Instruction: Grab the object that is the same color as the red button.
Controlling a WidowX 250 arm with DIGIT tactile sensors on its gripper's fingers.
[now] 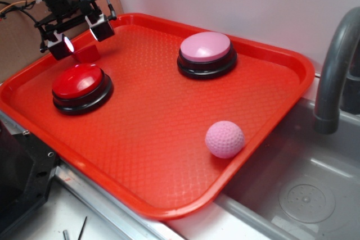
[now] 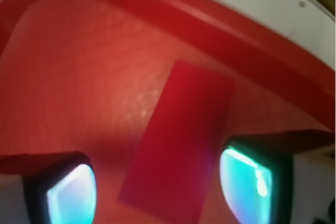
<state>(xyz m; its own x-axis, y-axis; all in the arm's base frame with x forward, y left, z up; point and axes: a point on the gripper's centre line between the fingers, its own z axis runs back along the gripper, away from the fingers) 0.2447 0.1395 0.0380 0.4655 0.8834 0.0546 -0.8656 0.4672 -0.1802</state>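
Gripper (image 1: 79,36) hangs open astride the red wedge block (image 1: 86,53), fingers apart from it. Block lies near the tray's (image 1: 169,155) far left corner, just behind the red button (image 1: 79,81).

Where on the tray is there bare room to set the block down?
The widest bare patch of the tray lies between the red button, pink button and pink ball. The far-left corner is crowded: gripper straddling the red block.
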